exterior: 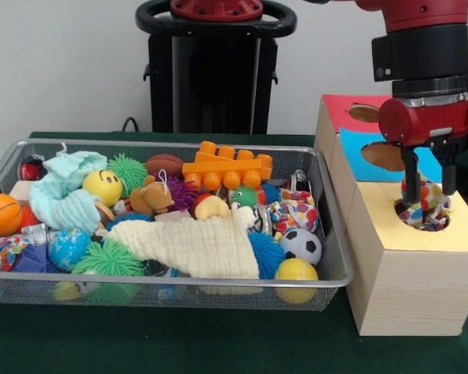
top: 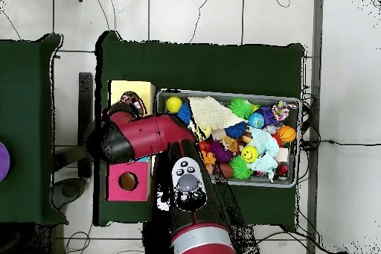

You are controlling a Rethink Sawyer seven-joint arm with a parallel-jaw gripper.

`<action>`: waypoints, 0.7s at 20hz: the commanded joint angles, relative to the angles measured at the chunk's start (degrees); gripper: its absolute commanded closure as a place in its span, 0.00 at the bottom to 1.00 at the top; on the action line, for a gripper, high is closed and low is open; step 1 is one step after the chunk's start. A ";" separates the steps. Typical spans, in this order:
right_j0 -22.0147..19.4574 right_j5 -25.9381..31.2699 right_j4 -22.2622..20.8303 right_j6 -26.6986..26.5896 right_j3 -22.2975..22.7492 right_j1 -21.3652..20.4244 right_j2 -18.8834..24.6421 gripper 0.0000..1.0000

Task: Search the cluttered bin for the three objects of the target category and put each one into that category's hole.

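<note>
We see silver wire mesh with a metal rim forming the bin (exterior: 327, 276), matt light wood grain on the yellow-topped box (exterior: 409, 292), soft crinkled cream muslin (exterior: 199, 245), a glossy orange plastic brick (exterior: 226, 170), and polka-dot cloth (exterior: 425, 209) between the gripper's (exterior: 429, 187) smooth black fingers (exterior: 412, 175).

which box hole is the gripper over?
The yellow-topped box's hole: the gripper hangs over it with a polka-dot cloth; the red and blue holes sit behind.
</note>
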 commanded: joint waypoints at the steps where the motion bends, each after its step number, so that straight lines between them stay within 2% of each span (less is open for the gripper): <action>1: -0.90 10.70 -0.70 2.31 0.88 0.19 0.92 0.00; 10: -0.39 16.58 -2.13 0.49 -0.14 0.32 -0.07 0.00; 14: -0.87 19.59 -2.50 -0.82 0.52 1.41 0.91 0.00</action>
